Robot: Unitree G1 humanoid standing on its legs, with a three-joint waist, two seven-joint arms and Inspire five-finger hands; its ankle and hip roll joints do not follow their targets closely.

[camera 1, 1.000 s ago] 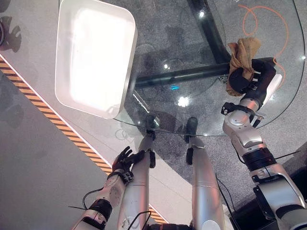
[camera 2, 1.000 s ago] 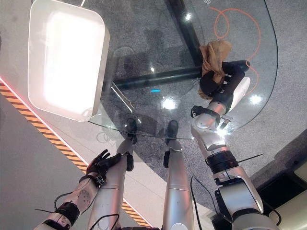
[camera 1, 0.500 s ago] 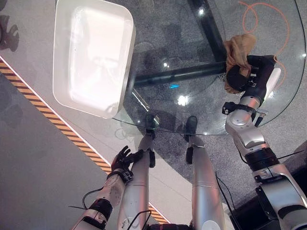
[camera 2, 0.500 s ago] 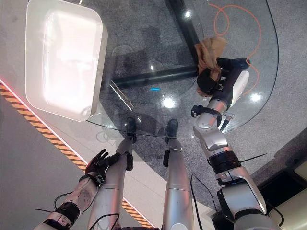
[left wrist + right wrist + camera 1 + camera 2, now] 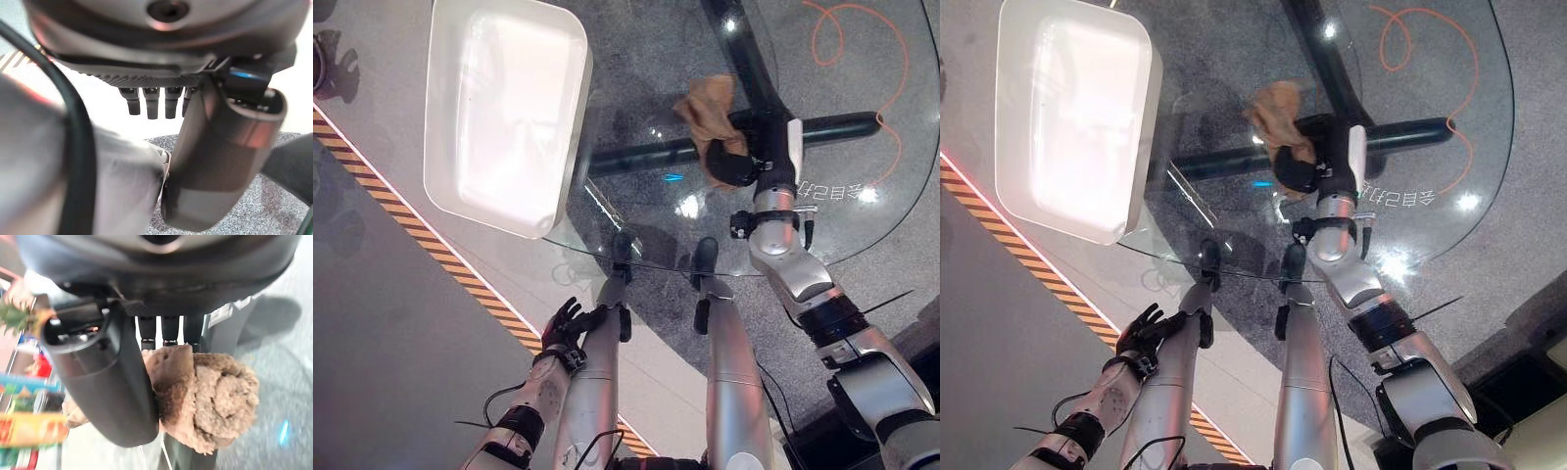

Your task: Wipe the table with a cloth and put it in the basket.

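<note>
Nearest the robot, the left hand point(image 5: 564, 326) hangs low by its side above the grey floor point(image 5: 382, 323), short of the table's near edge, its fingers loosely spread and holding nothing; its wrist view shows the fingertips point(image 5: 152, 104) in a straight row beside the thumb, with speckled carpet point(image 5: 274, 205) beyond them. Just past that hand a striped orange and black strip point(image 5: 431, 257) crosses the floor on a slant. Farther out, the right hand point(image 5: 736, 157) reaches over the glass table point(image 5: 862, 235) and grips the brown cloth point(image 5: 710, 110), which bunches out beyond its fingers above the glass. The head views give the hand's back and the cloth's loose end, while the right wrist view shows what they hide: the cloth point(image 5: 205, 396) balled up inside the hand, the thumb curled across it and the fingers closed behind. That view also catches blurred colourful shapes off to one side, too soft to identify. Through the glass, under the hand, dark table legs point(image 5: 646, 157) cross one another. Beside the right wrist some pale marks point(image 5: 827, 190) show on the glass; they look like writing, but I cannot tell what they say. Well to the left of the cloth, the white basket point(image 5: 573, 147) stands at the table's left edge, partly overhanging it. Beyond the right hand, an orange line point(image 5: 842, 29) loops on the glass.
</note>
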